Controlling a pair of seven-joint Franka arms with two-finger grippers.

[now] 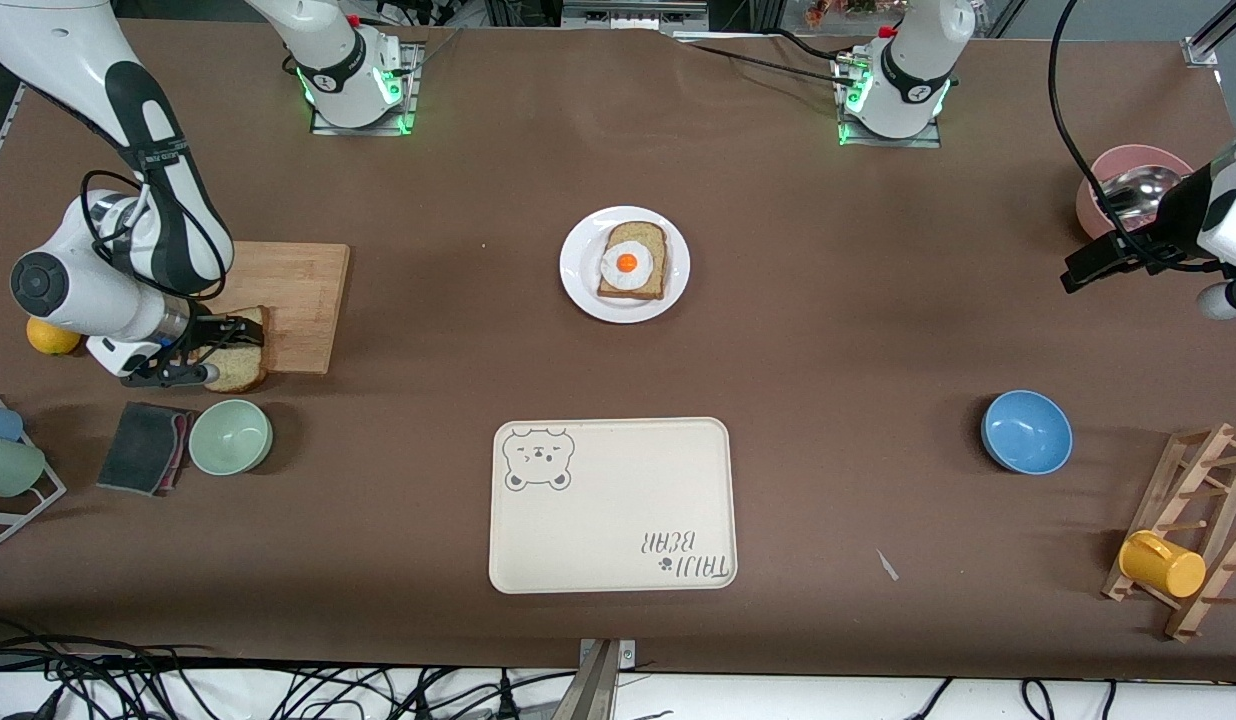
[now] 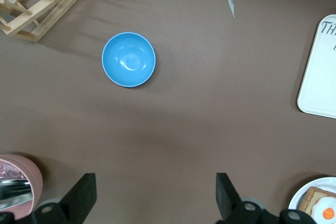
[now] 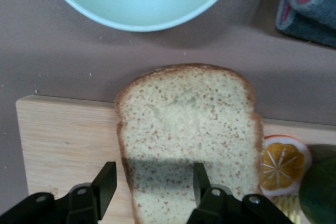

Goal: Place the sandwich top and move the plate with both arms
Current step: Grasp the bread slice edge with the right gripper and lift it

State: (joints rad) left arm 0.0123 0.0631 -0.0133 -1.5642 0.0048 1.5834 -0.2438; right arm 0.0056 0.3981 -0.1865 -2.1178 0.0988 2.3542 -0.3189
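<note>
Pickup step: the right hand (image 3: 149, 184), fingers spread, hovered above the sandwich top (image 3: 189, 140) at the desk's nine o'clock; closing came next. The left hand (image 2: 156, 195) waited, spread.

Front high; 2 wrist cams face down.

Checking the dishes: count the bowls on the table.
3. A green bowl near the cutting board, a blue bowl toward the left arm's end, a pink bowl partly hidden under the left arm.
</note>
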